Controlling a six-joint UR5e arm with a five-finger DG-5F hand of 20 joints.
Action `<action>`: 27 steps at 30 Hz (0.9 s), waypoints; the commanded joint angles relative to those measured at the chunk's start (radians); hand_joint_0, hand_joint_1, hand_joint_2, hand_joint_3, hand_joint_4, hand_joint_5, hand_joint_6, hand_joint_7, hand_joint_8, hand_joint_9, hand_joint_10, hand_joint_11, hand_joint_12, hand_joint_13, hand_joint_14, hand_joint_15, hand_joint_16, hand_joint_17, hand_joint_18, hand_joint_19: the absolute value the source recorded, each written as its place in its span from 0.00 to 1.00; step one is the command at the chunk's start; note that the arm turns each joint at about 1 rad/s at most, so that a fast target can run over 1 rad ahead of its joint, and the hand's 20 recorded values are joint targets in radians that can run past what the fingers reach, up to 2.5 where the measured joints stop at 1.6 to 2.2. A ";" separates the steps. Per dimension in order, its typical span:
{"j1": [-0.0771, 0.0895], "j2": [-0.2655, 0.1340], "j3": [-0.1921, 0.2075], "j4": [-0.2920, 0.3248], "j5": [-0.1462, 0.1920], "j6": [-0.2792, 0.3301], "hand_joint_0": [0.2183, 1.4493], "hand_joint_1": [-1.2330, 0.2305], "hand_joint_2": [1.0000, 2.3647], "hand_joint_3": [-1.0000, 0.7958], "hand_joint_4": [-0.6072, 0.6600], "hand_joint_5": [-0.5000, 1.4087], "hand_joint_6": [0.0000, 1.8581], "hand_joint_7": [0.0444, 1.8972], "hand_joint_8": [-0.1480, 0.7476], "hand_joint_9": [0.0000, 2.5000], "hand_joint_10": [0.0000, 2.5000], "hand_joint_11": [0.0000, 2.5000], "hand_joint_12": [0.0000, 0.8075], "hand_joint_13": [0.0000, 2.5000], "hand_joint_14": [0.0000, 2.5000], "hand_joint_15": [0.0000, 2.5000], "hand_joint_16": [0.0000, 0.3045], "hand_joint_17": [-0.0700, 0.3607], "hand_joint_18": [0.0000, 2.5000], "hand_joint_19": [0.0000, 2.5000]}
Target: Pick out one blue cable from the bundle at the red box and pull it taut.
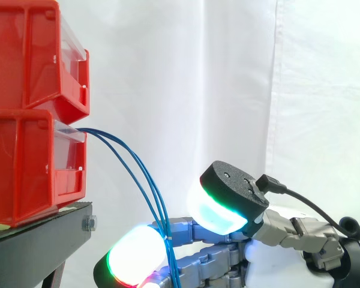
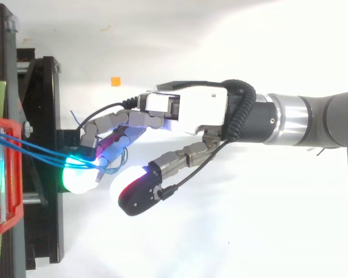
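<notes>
We are singling out: the blue cables (image 1: 162,219) sag from the red box (image 1: 24,168) to our hand (image 2: 191,110) beside it, fingers (image 2: 122,120) half curled, the strands between them, so next we should pinch one strand and draw away.

Two bins are sitting stacked at the left, the upper bin (image 1: 36,60) resting on the lower bin (image 1: 30,168), and both standing on the stand (image 1: 42,231). The cables (image 1: 135,171) are coming out of the lower bin's front and running right and downward to the hand (image 2: 191,110), which is hanging just right of the stand, lower than the bins. The arm (image 2: 313,119) is reaching in from the right, with the curtain (image 1: 228,72) hanging behind it all.
</notes>
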 commanded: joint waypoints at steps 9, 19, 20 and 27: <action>0.000 0.000 0.004 0.010 -0.002 -0.001 0.30 0.47 0.02 0.42 0.55 0.20 0.27 0.60 0.46 0.31 0.01 0.14 0.43 0.27 0.01 0.13 0.16 0.42 0.24 0.27; 0.002 0.001 0.004 0.008 -0.010 -0.001 0.31 0.46 0.02 0.43 0.52 0.21 0.27 0.66 0.46 0.31 0.01 0.14 0.43 0.27 0.01 0.13 0.16 0.42 0.25 0.27; 0.002 0.000 0.004 0.010 -0.011 -0.001 0.31 0.46 0.02 0.43 0.51 0.21 0.27 0.66 0.46 0.31 0.01 0.15 0.43 0.27 0.01 0.13 0.16 0.42 0.25 0.27; 0.000 0.001 0.006 0.010 -0.013 0.002 0.28 0.47 0.01 0.37 0.52 0.20 0.31 0.60 0.46 0.32 0.01 0.15 0.44 0.27 0.01 0.13 0.16 0.42 0.25 0.27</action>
